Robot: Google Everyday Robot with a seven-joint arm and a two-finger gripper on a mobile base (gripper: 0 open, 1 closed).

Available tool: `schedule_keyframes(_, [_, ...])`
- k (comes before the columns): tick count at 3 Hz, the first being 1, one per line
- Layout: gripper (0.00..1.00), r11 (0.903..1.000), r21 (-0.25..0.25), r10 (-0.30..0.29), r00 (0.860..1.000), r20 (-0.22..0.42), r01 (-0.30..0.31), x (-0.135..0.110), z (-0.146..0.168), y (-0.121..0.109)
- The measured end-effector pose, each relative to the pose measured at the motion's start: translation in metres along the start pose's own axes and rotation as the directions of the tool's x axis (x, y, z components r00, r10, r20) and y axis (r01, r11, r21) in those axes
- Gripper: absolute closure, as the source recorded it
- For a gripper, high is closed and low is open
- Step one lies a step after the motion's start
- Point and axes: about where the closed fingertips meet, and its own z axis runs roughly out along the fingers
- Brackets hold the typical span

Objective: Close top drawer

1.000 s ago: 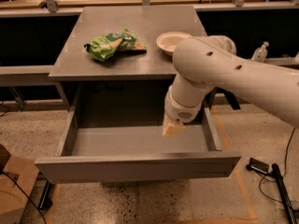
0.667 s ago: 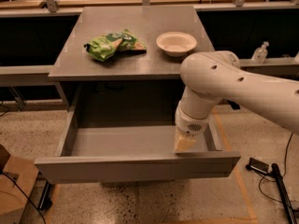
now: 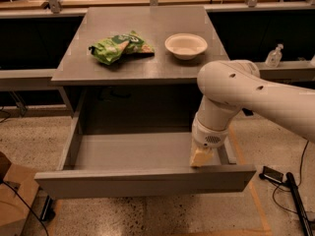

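The top drawer (image 3: 133,154) is a wide shallow grey drawer pulled far out from under the grey tabletop (image 3: 147,53). Its plain front panel (image 3: 142,182) faces me and its inside looks empty. My white arm reaches in from the right. My gripper (image 3: 201,157) points down at the drawer's right end, just behind the front panel and next to the right side wall.
A green snack bag (image 3: 119,46) and a white bowl (image 3: 186,45) lie on the tabletop. A clear bottle (image 3: 273,56) stands on a ledge at the right. A cardboard box (image 3: 12,200) sits on the floor at lower left, cables and a dark device (image 3: 288,186) at lower right.
My arm has swung to the right and toward the drawer's front. The gripper went from the drawer's middle-right to its right front corner. The drawer has come out slightly further.
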Motion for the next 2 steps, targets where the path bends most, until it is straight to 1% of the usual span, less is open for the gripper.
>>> schedule_keyframes(1, [1.0, 1.0, 0.0, 0.0, 1.0, 0.0, 0.0, 0.0, -0.001, 0.0])
schedule_keyframes(2, [1.0, 0.998, 0.055, 0.032, 0.999, 0.013, -0.033, 0.015, -0.016, 0.031])
